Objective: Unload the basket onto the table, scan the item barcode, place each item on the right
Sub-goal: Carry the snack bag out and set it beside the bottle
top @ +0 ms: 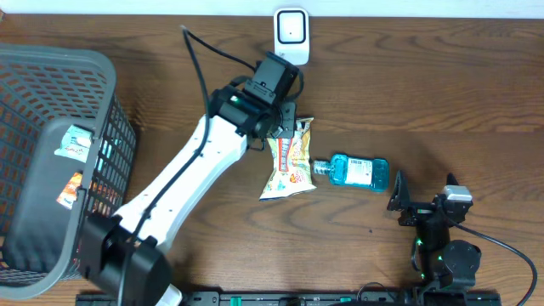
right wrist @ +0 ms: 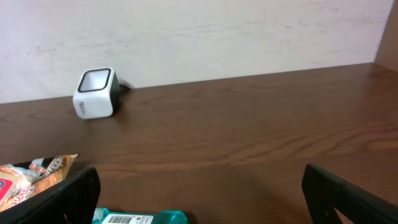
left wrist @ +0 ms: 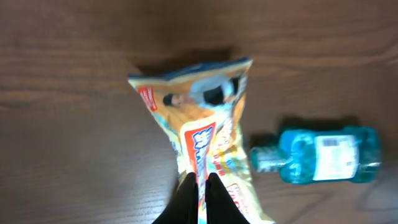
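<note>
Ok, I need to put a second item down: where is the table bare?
Free: the table right of the scanner, above the bottle; also the patch between basket and scanner. Crowded: mid-table, where the left gripper holds the bag beside the bottle.

The left arm [top: 183,183] is one long white link, smooth and tapering, capped with black joint housings, and a small green light [top: 233,100] glows near its far end. A thin black cable [top: 198,64] curls off the upper joint. The left fingers [left wrist: 185,199] are slim and matte black. The right arm [top: 444,255] is compact and black all over, with a pale grey block [top: 457,196] on top, green pinpoints [top: 422,246] low down, and a second black cable [top: 518,252] trailing away. The right fingers [right wrist: 62,199] are broad black slabs.
</note>
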You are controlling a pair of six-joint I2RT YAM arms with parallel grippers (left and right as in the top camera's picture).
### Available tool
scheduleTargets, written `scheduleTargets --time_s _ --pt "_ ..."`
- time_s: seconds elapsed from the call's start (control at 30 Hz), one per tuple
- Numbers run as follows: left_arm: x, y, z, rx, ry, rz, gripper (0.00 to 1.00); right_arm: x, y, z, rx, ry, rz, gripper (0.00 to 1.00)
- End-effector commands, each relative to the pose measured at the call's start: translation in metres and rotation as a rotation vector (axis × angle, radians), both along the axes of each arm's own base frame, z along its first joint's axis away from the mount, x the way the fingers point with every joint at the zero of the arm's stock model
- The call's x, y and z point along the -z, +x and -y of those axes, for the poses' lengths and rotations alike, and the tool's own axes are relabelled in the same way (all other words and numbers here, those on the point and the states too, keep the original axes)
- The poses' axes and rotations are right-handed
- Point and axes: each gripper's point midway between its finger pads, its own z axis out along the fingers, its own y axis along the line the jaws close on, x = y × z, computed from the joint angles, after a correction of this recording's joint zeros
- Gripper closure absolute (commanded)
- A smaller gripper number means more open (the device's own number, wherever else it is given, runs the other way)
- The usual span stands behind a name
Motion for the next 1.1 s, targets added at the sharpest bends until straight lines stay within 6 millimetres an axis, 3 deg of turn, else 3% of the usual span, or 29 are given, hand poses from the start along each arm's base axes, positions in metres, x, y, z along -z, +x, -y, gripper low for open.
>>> scheduleTargets --time_s 0.0,0.33,0.37,0.5,0.57,0.7,0.87,0.97,1.07 --pt "0.044 -0.011 0.004 0.01 0.007 -0.121 0.93 0.0 0.0 0.0 0.0 -0.007 -0.001 0.01" --pt "0.134 -0.035 0.0 -0.042 0.074 -0.335 0.92 0.0 0.0 0.0 0.001 -0.007 0.0 0.01" --pt "0.15 -0.041 0.0 -0.036 0.088 -0.366 0.93 0.0 0.0 0.0 0.001 -0.007 -0.001 0.01" --pt "0.176 -0.051 -0.001 -0.028 0.126 -0.417 0.93 0.0 0.0 0.0 0.0 -0.007 -0.001 0.01" --pt "0.177 -0.051 -0.001 -0.028 0.132 -0.418 0.92 0.0 0.0 0.0 0.001 -0.007 -0.001 0.01" --pt "0.156 -0.039 -0.002 -0.007 0.129 -0.369 0.92 0.0 0.0 0.0 0.0 -0.007 -0.001 0.01" --pt "0.082 -0.017 -0.004 -0.027 0.087 -0.223 0.93 0.0 0.0 0.0 0.001 -0.007 -0.001 0.01" --pt "0.036 -0.015 0.0 -0.02 0.015 -0.117 0.92 0.0 0.0 0.0 0.001 -0.007 -0.001 0.01" --pt "0.013 -0.018 0.007 -0.001 -0.023 -0.059 0.92 0.0 0.0 0.0 0.0 -0.007 -0.001 0.01"
